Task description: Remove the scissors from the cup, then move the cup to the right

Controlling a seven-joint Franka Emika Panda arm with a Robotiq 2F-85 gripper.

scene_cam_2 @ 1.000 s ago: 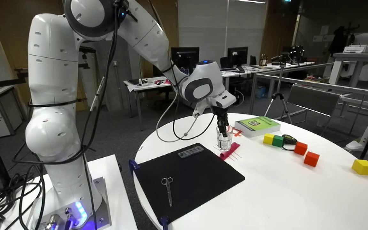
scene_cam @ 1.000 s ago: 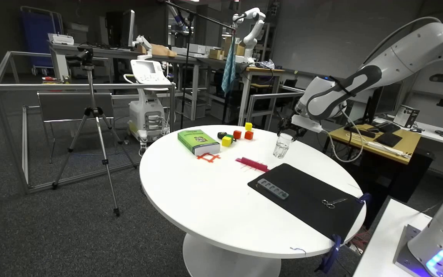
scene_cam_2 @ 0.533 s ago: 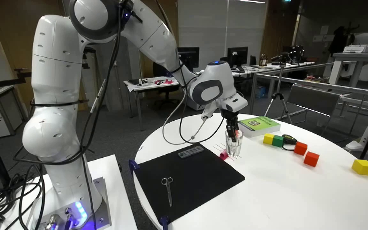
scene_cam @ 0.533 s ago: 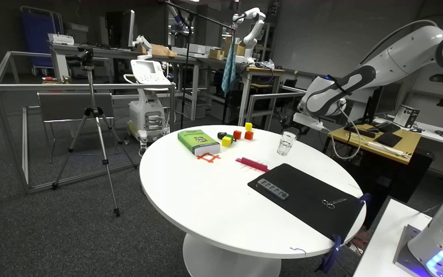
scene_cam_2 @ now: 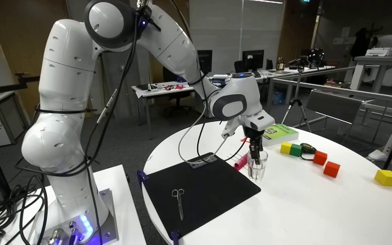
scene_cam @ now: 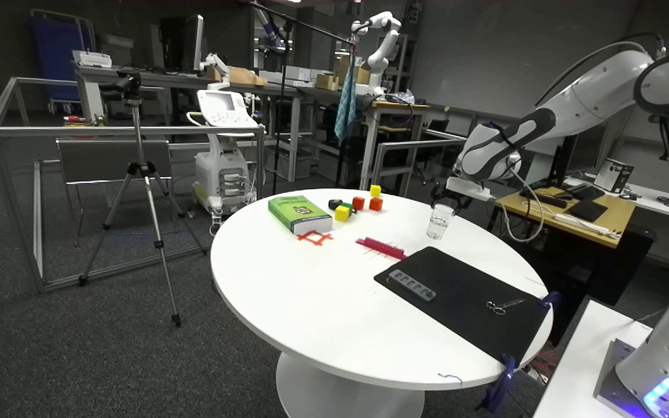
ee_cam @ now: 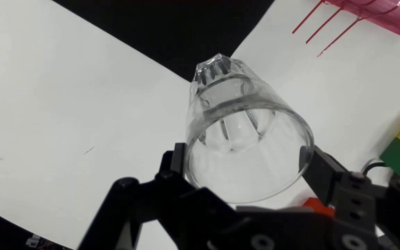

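The clear cup (scene_cam_2: 257,173) is gripped near its rim by my gripper (scene_cam_2: 256,159), one finger on each side. In the wrist view the fingers (ee_cam: 178,158) press against the rim, and nothing lies inside the cup (ee_cam: 221,92). The cup leans slightly in an exterior view (scene_cam: 437,225); whether its base touches the table I cannot tell. It is beyond one corner of the black mat (scene_cam_2: 202,194), close to the pink holder. The scissors (scene_cam_2: 179,204) lie flat on the mat, apart from cup and gripper, and show in both exterior views.
A grey pill box (scene_cam: 413,284) lies on the mat. The pink holder (scene_cam_2: 241,162) with thin sticks is close beside the cup. A green book (scene_cam_2: 279,133), a tape measure (scene_cam_2: 307,148) and several coloured cubes, two red (scene_cam_2: 332,169), stand farther across the round white table (scene_cam_2: 301,217).
My gripper and the cup have moved together, rightward in both exterior views, past the pink holder toward the mat's corner. The scissors have stayed where they were. The grip has not changed.
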